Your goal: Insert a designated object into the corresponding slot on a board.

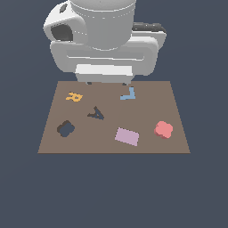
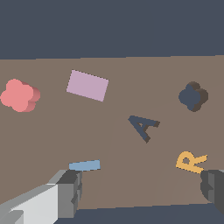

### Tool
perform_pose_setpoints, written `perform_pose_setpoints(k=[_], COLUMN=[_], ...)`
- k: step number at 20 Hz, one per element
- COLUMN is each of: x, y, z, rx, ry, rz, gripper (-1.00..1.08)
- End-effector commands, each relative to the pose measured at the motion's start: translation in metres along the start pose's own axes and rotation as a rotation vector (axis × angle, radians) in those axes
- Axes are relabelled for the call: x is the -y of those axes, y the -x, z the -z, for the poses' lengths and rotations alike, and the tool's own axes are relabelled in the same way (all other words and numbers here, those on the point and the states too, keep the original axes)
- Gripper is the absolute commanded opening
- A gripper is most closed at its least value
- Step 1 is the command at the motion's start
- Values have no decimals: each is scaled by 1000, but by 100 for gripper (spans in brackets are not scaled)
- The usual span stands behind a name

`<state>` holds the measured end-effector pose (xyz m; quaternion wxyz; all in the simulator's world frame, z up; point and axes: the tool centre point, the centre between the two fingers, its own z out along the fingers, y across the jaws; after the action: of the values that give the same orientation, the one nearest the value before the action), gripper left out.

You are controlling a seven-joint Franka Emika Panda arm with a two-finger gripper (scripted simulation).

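Gripper fingers stand wide apart in my wrist view, one dark pad at each lower corner, with nothing between them but bare board; I read it as fully spread and empty. From the exterior view I see the arm's bulky white body hanging over the far edge of the board, with only small dark tips showing under it. Going from the exterior view's left to its right across the brown panel: the slot, a dark navy flower-shaped cutout with rounded lobes, sits near the left side toward the near edge; the orange letter R lies further back, close to the arm; the dark letter-A cutout is near the middle; the pale pink rectangle lies flat toward the near edge, slightly turned; the blue L-shaped piece rests near the far edge just beside the arm's base; and the designated object, the coral-red lobed block, sits on the board's surface at the right, well apart from the slot and from the gripper, untouched and not yet inserted
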<state>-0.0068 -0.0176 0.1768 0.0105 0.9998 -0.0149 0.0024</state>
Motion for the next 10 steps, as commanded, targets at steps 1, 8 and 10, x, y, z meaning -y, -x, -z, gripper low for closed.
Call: perform_pose_setpoints(k=[1,8,10], x=[0,9,14], y=[0,-1,-2], z=[0,-5,-9], rx=[0,0,1], ry=[0,-1,-1], rz=[0,-20,-33], gripper=[100,100,100])
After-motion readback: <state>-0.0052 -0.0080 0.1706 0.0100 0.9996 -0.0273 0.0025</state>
